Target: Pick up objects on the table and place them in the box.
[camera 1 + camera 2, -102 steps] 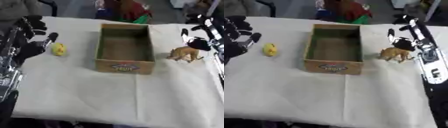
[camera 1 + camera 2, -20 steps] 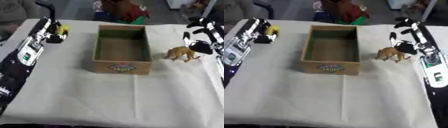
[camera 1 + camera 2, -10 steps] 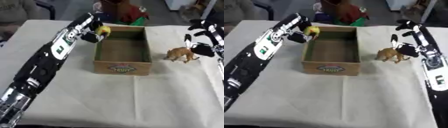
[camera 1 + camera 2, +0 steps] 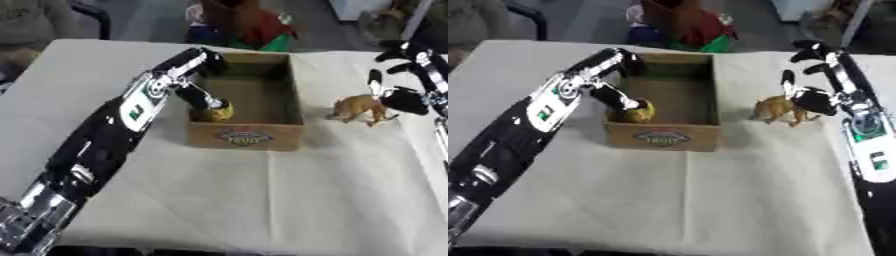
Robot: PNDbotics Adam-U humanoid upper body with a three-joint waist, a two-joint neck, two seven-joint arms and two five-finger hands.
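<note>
Both views come from the head-mounted stereo pair, set above the near edge of the surface and facing down and forward across it; the left eye view sits slightly to the left of the right eye view, so content appears shifted rightward in it; both share the box, the left hand inside it, and the right hand further right; framing is close, cutting off both arms.

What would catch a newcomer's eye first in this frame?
The long left arm reaching across the table into the cardboard box, its robot hand open above a yellow object at the box's near left corner. Next, the brown toy animal standing right of the box, the right robot hand open just beside it.
</note>
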